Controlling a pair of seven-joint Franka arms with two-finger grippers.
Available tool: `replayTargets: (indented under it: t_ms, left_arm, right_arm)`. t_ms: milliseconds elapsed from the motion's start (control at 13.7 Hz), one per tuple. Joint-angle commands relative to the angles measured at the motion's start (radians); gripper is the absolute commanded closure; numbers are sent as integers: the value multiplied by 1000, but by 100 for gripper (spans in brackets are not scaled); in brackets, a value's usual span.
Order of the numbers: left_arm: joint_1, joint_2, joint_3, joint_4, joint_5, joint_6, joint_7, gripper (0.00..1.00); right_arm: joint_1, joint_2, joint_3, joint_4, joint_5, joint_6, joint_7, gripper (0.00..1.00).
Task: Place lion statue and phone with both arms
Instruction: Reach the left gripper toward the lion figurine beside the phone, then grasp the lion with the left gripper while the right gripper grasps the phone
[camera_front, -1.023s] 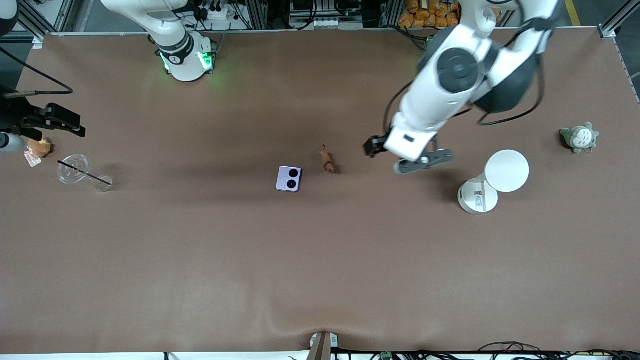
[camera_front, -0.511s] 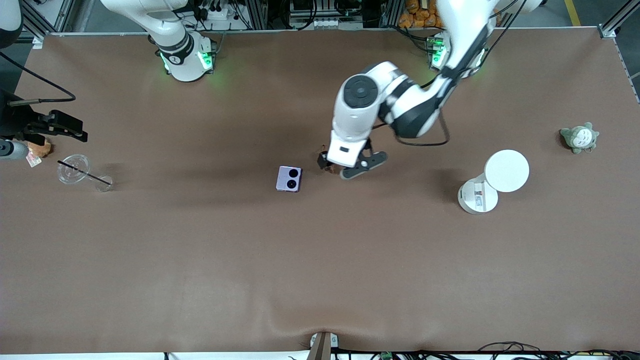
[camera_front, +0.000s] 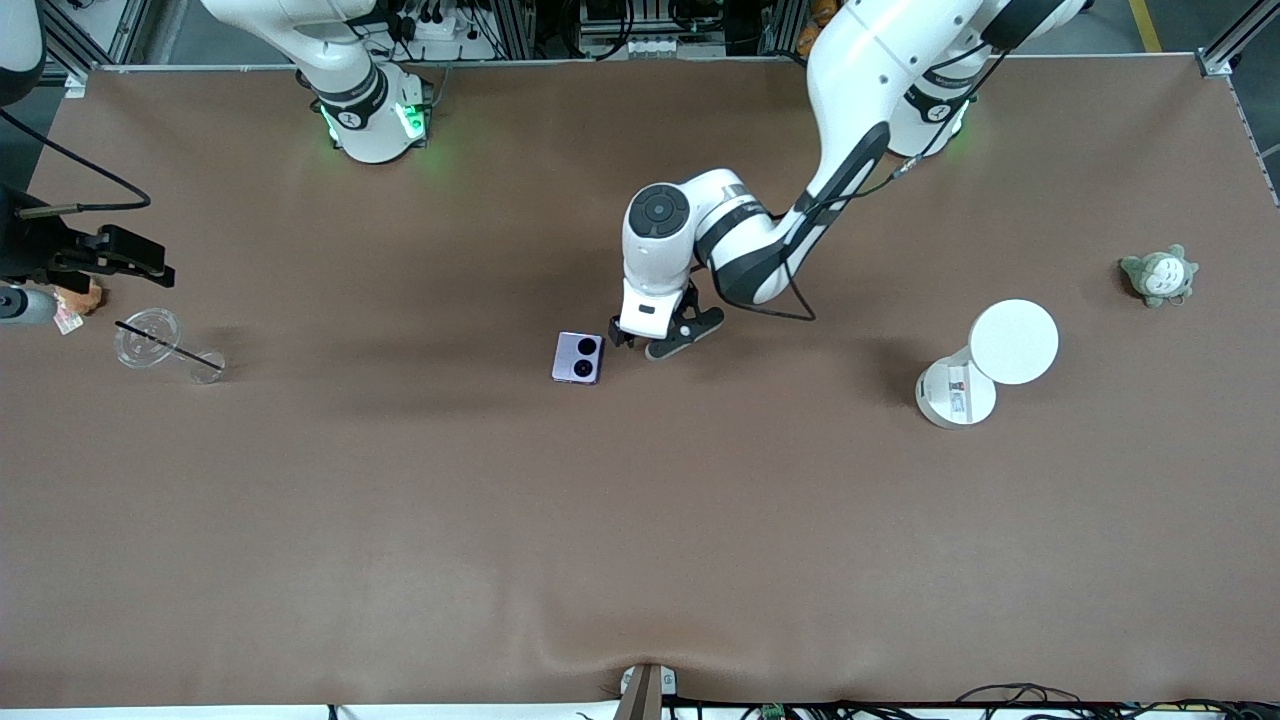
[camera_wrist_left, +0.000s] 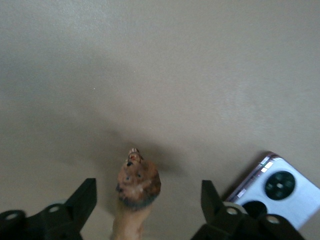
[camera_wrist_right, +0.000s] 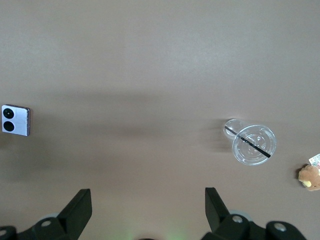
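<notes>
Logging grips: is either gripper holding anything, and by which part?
Nothing held. The left gripper is open around the lion statue; the right gripper is open.

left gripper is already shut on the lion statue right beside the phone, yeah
Not quite. The left gripper is beside the phone, but it is open, not shut. The left wrist view shows the lion statue between the spread fingers with a gap on each side, so it is not gripped yet.
</notes>
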Motion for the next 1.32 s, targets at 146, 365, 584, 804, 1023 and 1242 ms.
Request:
replayTargets:
  t_ms: [146, 365, 584, 804, 1023, 1242]
  left_arm:
    - [-4, 12, 6, 18, 37, 11, -14, 100]
    - [13, -9, 7, 18, 39, -21, 42, 100]
    - [78, -89, 9, 20, 39, -178, 235, 100]
    - [173, -161, 7, 9, 39, -295, 487, 100]
    - [310, -242, 0, -72, 40, -283, 692, 100]
    - [462, -319, -26, -179, 39, -200, 892, 100]
  right_arm:
    - [-10, 10, 8, 2, -1, -23, 6, 0]
    - [8, 57, 11, 2, -1, -32, -2, 0]
    - [68, 64, 13, -9, -1, -31, 6, 0]
    - [146, 113, 13, -9, -1, -25, 9, 0]
    - [229, 191, 13, -9, 45, -26, 76, 0]
    - [336, 296, 11, -10, 91, -25, 220, 0]
